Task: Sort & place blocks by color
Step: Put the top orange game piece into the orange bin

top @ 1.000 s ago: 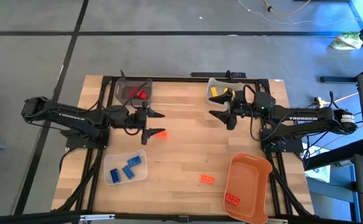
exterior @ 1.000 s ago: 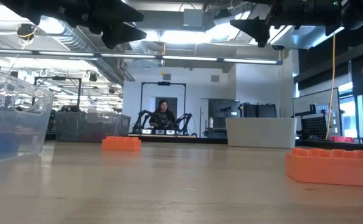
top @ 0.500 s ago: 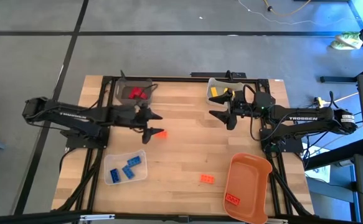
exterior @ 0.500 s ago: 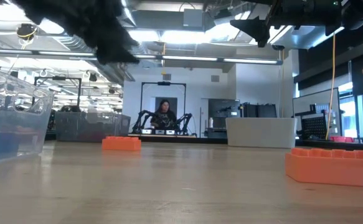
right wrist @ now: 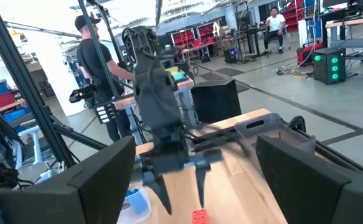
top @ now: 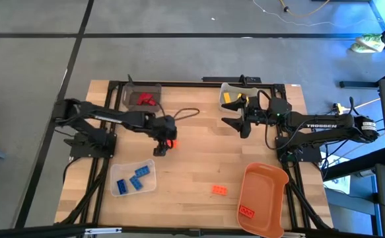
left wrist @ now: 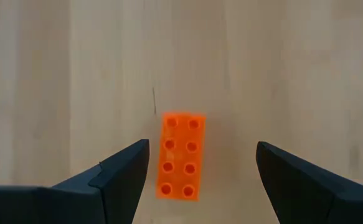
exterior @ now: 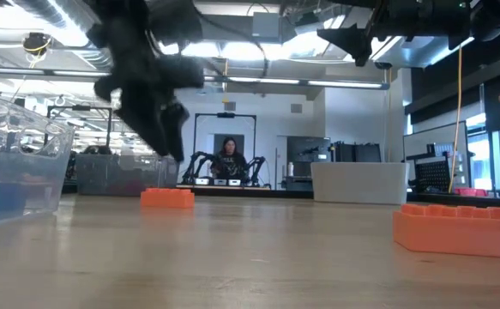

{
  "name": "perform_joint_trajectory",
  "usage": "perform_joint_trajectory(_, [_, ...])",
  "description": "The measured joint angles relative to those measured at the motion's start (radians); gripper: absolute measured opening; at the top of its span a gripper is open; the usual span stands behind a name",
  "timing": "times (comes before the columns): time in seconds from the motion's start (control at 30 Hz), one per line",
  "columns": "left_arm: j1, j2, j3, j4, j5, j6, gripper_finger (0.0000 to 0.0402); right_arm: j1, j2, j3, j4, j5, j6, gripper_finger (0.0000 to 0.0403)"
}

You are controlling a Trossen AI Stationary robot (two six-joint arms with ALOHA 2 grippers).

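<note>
A small orange studded plastic brick (left wrist: 182, 155), two studs wide and four long, lies flat, studs up, on the pale wooden worktop (top: 199, 158), left of centre and nearer the far edge. In the left wrist view its long axis runs along the line of the fingers, slightly tilted. The left pincer (top: 162, 141) points down at a slant over it with jaws spread; the brick sits on the wood between the two dark fingers (left wrist: 116, 177), touching neither. In the low view the same brick (exterior: 167, 197) rests on the worktop with the pincer (exterior: 159, 129) hanging above it, clear of it.

A second orange brick (top: 220, 190) lies near the front edge, just left of the orange plastic bin (top: 261, 198) at the front right corner, which holds one more brick (top: 247, 212). Blue bricks (top: 133, 181) sit in a clear plastic bin (top: 149, 165) near the front left corner. Red bricks (top: 145, 99) lie in a dark bin (top: 129, 92) at the far left edge, and a yellow brick (top: 227, 97) in a clear bin (top: 224, 86) at the far right edge.

The right pincer (top: 240, 119) waits above the worktop beside the yellow bin, jaws spread and empty. People (right wrist: 97, 68) stand and sit in the room beyond.
</note>
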Motion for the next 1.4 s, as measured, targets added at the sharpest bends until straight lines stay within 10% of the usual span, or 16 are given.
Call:
perform_joint_trajectory(0.57, [-0.032, 0.207, 0.002, -0.016, -0.116, 0.024, 0.0278, 0.000, 0.000, 0.000, -0.013, 0.000, -0.003, 0.0335])
perform_joint_trajectory(0.9, [-0.035, 0.192, -0.003, -0.009, -0.092, 0.003, 0.0126, 0.000, 0.000, 0.000, -0.014, 0.000, 0.048, 0.0335])
perform_joint_trajectory(1.1, [-0.033, 0.069, -0.005, 0.020, -0.098, -0.055, 0.0126, 0.002, 0.005, 0.000, -0.026, 0.001, 0.113, 0.0335])
perform_joint_trajectory(1.4, [-0.032, -0.111, -0.003, 0.100, -0.234, -0.110, 0.0126, 0.022, 0.207, 0.000, -0.094, 0.023, 0.902, 0.0335])
